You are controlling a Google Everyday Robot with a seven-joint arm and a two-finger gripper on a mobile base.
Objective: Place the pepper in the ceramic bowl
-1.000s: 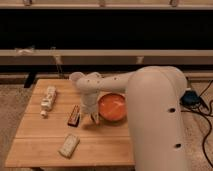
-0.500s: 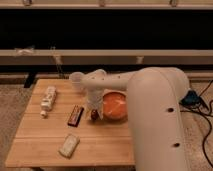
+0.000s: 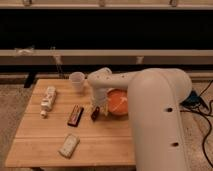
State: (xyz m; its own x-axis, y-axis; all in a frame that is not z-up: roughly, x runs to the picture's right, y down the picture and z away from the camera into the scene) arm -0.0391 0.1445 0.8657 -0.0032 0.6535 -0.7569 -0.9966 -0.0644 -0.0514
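Note:
The pepper (image 3: 95, 114) is a small dark red-brown piece on the wooden table (image 3: 45, 135), just left of the orange-red ceramic bowl (image 3: 120, 102). My gripper (image 3: 100, 112) reaches down from the big white arm (image 3: 150, 100) and is right at the pepper, between it and the bowl's left rim. The gripper covers part of the pepper. The pepper is not held and rests on the table. The bowl's right side is hidden behind the arm.
A translucent white cup (image 3: 77, 81) stands at the back, left of the arm. A flat dark bar with orange edges (image 3: 76, 115) lies left of the pepper. A white bottle (image 3: 48, 98) lies at the far left. A pale packet (image 3: 69, 145) lies near the front edge.
The arm's wrist has shifted to the right. The gripper has moved closer to the bowl's left rim, and the pepper shows more clearly beside it.

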